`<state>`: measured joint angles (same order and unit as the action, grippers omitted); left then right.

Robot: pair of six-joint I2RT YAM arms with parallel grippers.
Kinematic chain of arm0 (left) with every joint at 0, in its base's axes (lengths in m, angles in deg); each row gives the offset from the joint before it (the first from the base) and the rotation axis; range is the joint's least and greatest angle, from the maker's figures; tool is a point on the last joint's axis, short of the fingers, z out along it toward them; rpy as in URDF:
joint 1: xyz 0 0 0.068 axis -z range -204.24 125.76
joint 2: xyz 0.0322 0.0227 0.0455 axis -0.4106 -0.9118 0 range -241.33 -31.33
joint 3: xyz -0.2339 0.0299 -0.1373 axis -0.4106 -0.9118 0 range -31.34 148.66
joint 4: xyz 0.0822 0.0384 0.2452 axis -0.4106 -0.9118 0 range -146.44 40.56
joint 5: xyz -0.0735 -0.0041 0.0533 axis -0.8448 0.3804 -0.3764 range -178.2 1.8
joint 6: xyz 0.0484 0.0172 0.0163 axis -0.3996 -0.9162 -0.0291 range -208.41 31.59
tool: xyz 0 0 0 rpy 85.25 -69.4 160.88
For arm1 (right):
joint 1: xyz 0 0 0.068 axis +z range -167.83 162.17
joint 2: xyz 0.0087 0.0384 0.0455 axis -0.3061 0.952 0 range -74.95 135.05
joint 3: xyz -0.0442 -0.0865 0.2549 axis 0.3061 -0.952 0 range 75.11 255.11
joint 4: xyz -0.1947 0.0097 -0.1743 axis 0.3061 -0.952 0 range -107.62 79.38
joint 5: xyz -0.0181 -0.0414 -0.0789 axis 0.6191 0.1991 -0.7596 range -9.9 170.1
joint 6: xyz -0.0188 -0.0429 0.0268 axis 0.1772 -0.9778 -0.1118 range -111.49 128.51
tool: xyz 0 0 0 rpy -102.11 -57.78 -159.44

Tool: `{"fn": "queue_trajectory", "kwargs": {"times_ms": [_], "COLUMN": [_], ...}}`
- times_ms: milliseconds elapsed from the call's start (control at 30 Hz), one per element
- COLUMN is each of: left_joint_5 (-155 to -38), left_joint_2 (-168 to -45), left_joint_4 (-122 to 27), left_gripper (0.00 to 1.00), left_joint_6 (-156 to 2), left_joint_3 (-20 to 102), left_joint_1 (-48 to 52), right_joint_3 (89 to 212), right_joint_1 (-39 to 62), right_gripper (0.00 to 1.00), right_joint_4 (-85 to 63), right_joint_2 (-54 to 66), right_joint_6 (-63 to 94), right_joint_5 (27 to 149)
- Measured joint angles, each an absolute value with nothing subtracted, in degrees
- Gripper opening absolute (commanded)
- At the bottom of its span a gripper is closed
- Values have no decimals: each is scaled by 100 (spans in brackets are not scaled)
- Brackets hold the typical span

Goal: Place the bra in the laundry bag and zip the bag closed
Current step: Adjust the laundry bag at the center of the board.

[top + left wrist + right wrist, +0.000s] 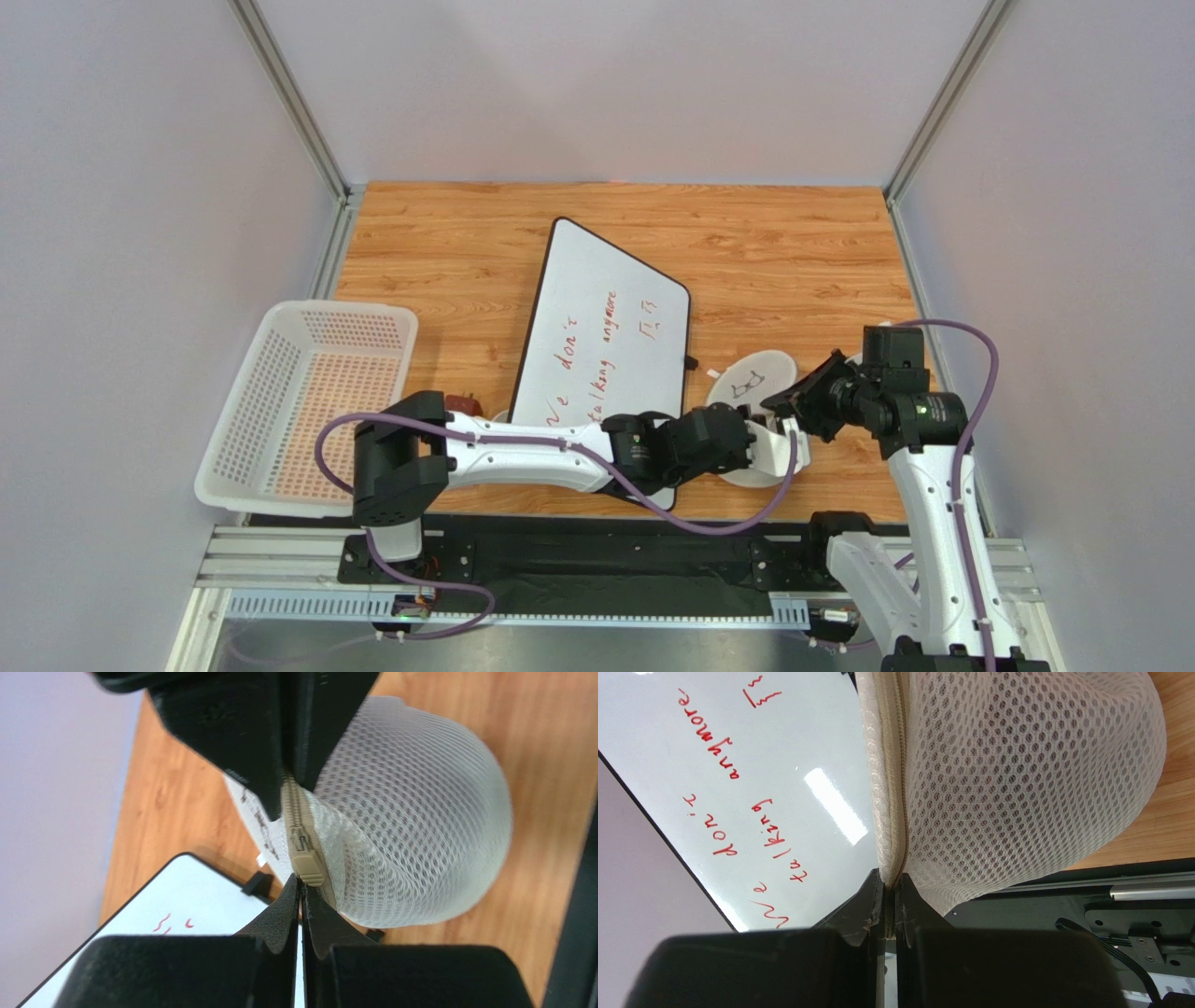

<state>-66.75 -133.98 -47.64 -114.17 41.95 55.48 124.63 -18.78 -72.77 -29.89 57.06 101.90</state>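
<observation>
The laundry bag [744, 375], a round white mesh pouch [414, 826] with a beige zipper, hangs between my two grippers just right of the whiteboard. My left gripper [303, 887] is shut, its tips nipping the lower end of the beige zipper pull [307, 859]. My right gripper [889, 882] is shut on the bag's zipper seam [901, 777]; its black fingers [267, 742] show at the top of the left wrist view. The zipper teeth look meshed along the stretch I see. The bra is hidden. In the top view the left gripper [739, 437] and right gripper [783, 409] meet at the bag.
A whiteboard [603, 336] with red writing lies in the table's middle, right beside the bag. A white perforated basket [309, 399] stands at the left edge. A small reddish object [463, 406] peeks out behind the left arm. Grey walls enclose the table.
</observation>
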Motion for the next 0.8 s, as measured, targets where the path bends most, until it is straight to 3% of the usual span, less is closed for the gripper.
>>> {"fn": "queue_trajectory", "kwargs": {"times_ms": [33,133,167,233,267,300,533,633,667,800], "left_joint_5": [-6506,-6119,-6056,-6052,-6109,-6165,-7343,-7761,-7925,-8941], "left_joint_2": [-13400,-13400,-13398,-13387,-13363,-13315,-12434,-11968,-11831,-11581], "left_joint_4": [-4597,-4278,-4259,-4276,-4333,-4420,-5170,-5360,-5452,-5574], "left_gripper": [0,30,47,59,78,81,79,67,57,50], "left_joint_6": [-11463,-11489,-11430,-11328,-11245,-11129,-10139,-9699,-9511,-8558], "left_joint_3": [4138,4093,4097,4097,4097,4099,4020,3915,3911,3937], "left_joint_1": [5570,5565,5555,5539,5526,5504,5141,5013,4964,4715], "right_joint_3": [12463,12463,12463,12463,12463,12463,12489,12506,12506,12508], "right_joint_1": [-1882,-1904,-1904,-1904,-1904,-1904,-1902,-1902,-1902,-1902], "right_gripper": [0,0,0,0,0,0,0,0,0,0], "right_joint_4": [-7258,-7221,-7210,-7214,-7236,-7271,-7468,-7470,-7470,-7470], "right_joint_2": [-3030,-3089,-3098,-3122,-3142,-3157,-3199,-3210,-3221,-3225], "right_joint_6": [5787,5931,5955,5975,5968,5964,5866,5818,5811,5791], "right_joint_5": [10155,10120,10118,10118,10116,10114,10114,10111,10111,10111]}}
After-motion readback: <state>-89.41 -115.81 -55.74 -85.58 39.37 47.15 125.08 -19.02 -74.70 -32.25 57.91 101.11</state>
